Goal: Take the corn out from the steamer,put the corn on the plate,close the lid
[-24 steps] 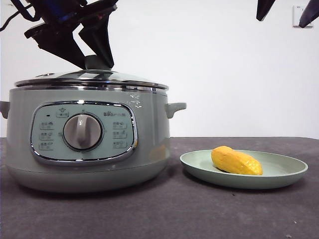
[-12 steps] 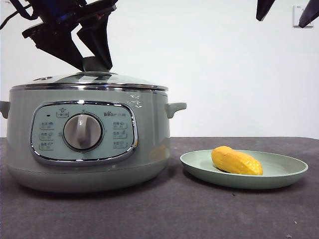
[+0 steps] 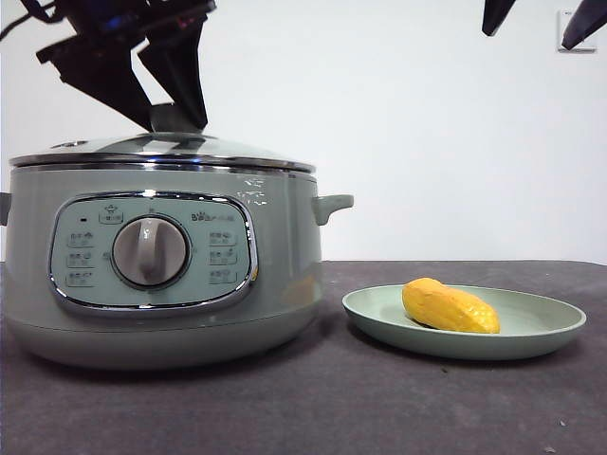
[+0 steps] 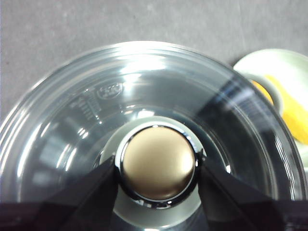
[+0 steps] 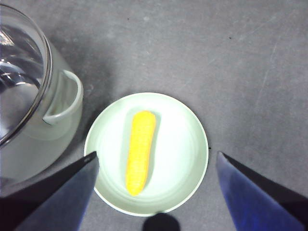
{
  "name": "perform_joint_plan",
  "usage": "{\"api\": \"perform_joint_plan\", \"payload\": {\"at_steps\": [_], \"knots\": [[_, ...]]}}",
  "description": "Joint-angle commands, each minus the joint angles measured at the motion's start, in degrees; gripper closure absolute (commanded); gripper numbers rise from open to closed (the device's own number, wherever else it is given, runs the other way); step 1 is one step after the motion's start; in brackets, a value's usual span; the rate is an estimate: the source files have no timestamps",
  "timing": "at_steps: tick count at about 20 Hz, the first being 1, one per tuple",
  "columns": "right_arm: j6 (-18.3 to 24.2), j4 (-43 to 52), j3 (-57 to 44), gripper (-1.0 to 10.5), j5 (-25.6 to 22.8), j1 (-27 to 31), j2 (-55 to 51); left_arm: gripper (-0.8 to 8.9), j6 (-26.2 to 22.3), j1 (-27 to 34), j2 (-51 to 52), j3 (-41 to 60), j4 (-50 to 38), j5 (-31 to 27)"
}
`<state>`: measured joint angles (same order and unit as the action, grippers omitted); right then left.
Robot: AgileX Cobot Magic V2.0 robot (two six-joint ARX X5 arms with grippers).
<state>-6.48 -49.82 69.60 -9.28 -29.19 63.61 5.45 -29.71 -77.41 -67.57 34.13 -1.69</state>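
Note:
The lid (image 3: 161, 147) sits on the pale green steamer (image 3: 285, 265). My left gripper (image 3: 174, 121) comes down from the upper left and is shut on the lid's knob (image 4: 158, 162), one jaw on each side. Glass of the lid (image 4: 72, 120) fills the left wrist view. The yellow corn (image 3: 450, 305) lies on the pale green plate (image 3: 550, 327) to the steamer's right. It also shows in the right wrist view (image 5: 139, 151), in the middle of the plate (image 5: 187, 144). My right gripper (image 5: 155, 159) is open and empty, high above the plate.
The steamer's side handle (image 5: 62, 98) points towards the plate, with a small gap between them. The dark grey table (image 3: 379, 408) runs in front of both. A white wall stands behind.
The steamer with its lid has shifted a little to the left, and my left gripper on the knob has moved left with it. The corn and plate have stayed put, and my right gripper has shifted slightly to the left.

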Motion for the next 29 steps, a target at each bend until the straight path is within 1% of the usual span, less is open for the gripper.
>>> {"api": "perform_joint_plan", "payload": {"at_steps": [1,13,14,15,16,17,21,22,24,29], "knots": [[-0.57,0.96,-0.35,5.4,-0.28,0.00,0.02,8.23,-1.18,-0.33,0.46,-1.95,-2.03,0.26],[-0.55,1.05,-0.35,5.4,-0.07,0.00,0.02,7.97,-1.16,-0.33,-0.94,-1.90,0.33,0.70],[-0.55,0.79,-0.35,5.4,-0.07,0.00,0.02,7.29,-1.14,-0.33,-1.42,-1.90,0.42,0.70],[-0.55,0.37,-0.35,5.4,-0.07,0.00,0.02,6.07,-0.96,-0.33,-2.03,-1.90,0.52,0.70],[-0.55,0.09,-0.35,5.4,-0.07,0.00,0.02,5.22,-0.90,-0.33,-2.36,-1.90,0.68,0.68],[-0.55,-0.15,-0.35,5.4,-0.07,-0.02,0.02,4.85,-0.87,-0.33,-2.75,-1.90,0.74,0.70],[-0.55,-0.61,-0.35,5.4,-0.07,-0.02,0.02,4.86,-0.66,-0.33,-2.78,-1.90,0.70,0.70],[-0.55,-0.68,-0.35,5.4,-0.07,-0.02,0.02,4.70,-0.66,-0.33,-2.78,-1.90,0.68,0.68],[-0.55,-0.68,-0.35,5.4,-0.07,-0.02,0.02,3.39,-0.68,-0.33,-2.75,-1.90,0.22,0.66],[0.02,-0.66,-0.35,5.4,-0.04,-0.02,0.02,3.39,-0.74,-0.35,-0.72,-1.90,-0.17,0.52]]}}
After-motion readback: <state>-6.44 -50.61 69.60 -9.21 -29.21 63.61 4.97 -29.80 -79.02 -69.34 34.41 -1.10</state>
